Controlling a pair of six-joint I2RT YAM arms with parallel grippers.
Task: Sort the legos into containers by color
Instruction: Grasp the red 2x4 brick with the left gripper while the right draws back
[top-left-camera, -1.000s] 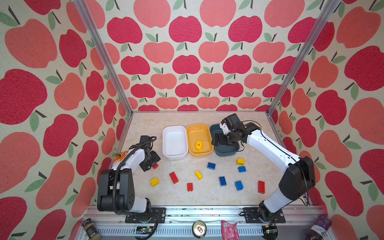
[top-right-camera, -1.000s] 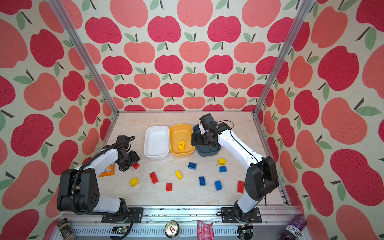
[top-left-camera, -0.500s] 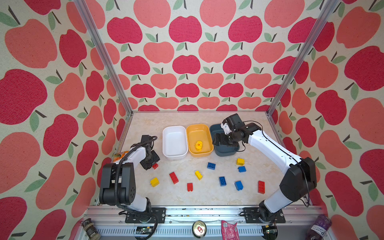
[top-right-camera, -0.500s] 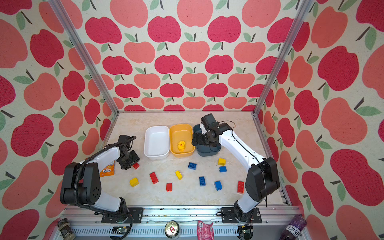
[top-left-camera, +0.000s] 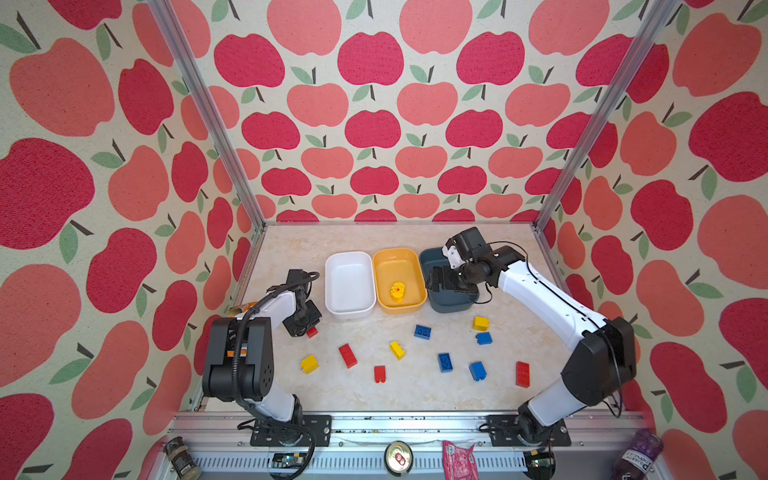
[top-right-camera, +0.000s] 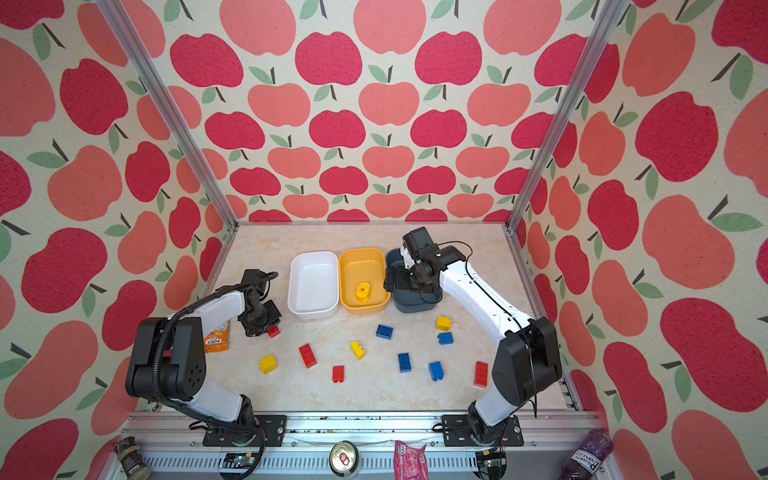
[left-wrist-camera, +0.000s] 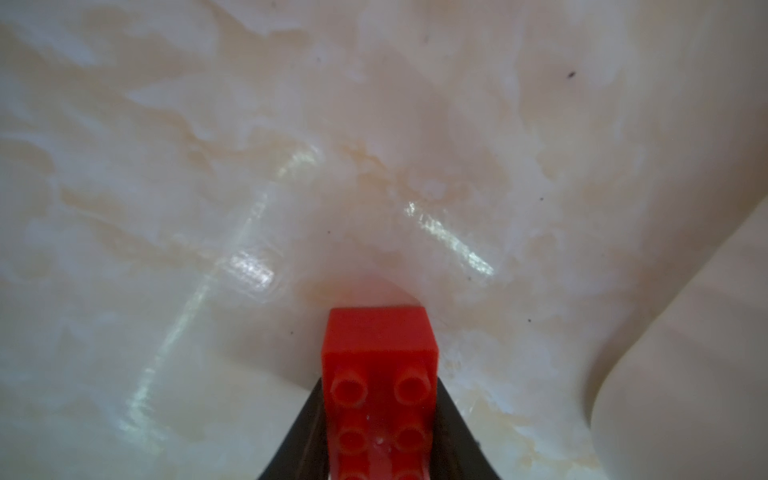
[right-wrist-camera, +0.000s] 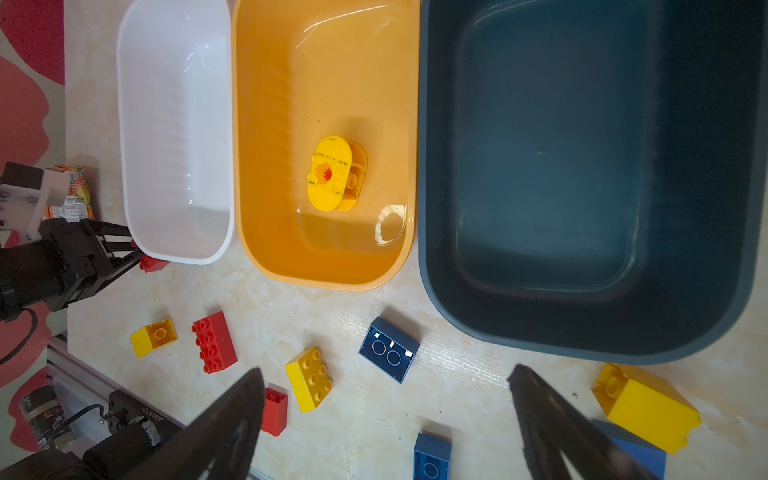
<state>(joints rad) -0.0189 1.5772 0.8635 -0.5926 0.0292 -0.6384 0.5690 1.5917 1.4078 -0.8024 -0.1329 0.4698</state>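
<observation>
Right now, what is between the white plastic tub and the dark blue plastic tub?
The yellow-orange plastic tub sits there, holding one yellow piece; both top views show it.

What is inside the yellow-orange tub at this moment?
One yellow rounded lego with a red-orange print lies in the yellow-orange tub, plus a whitish ring mark. The tub floor right beneath the lego is covered.

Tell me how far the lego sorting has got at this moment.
Done: one yellow piece lies in the yellow tub. In hand: the left gripper has its jaws shut on a red brick beside the white tub; the right gripper hangs open by the blue tub. Left: ten bricks lie loose on the table, and both those tubs are empty.
</observation>
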